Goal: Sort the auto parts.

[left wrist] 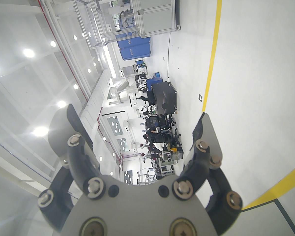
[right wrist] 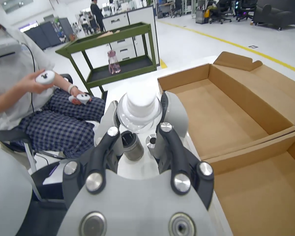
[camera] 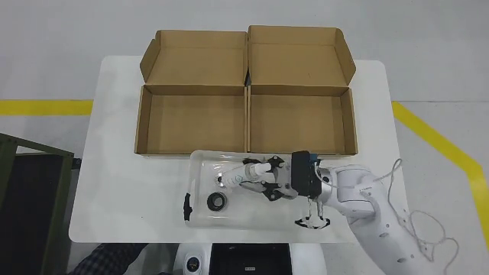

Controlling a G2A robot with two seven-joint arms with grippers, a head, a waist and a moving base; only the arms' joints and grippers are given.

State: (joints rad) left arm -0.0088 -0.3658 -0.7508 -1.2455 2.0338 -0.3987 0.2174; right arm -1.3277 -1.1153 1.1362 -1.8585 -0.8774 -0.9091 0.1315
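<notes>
My right gripper [camera: 265,180] hovers over the clear plastic tray [camera: 200,160] at the table's front, shut on a white-capped bottle with a label on its body [right wrist: 140,112]. In the right wrist view the right gripper [right wrist: 140,124] clamps it from both sides, above a ribbed metal sleeve [right wrist: 132,146] and a small metal cylinder [right wrist: 151,141]. A black ring part [camera: 218,202] lies in the tray, with a black piece [camera: 186,206] at the tray's left end. My left gripper [left wrist: 137,126] is open and holds nothing, pointing about level into the room.
Two open cardboard boxes sit side by side behind the tray, the left box [camera: 191,122] and the right box [camera: 302,122], both bare inside. A small black-and-white part [camera: 312,218] lies by the tray's right end. A green cart [right wrist: 118,50] stands beside the table.
</notes>
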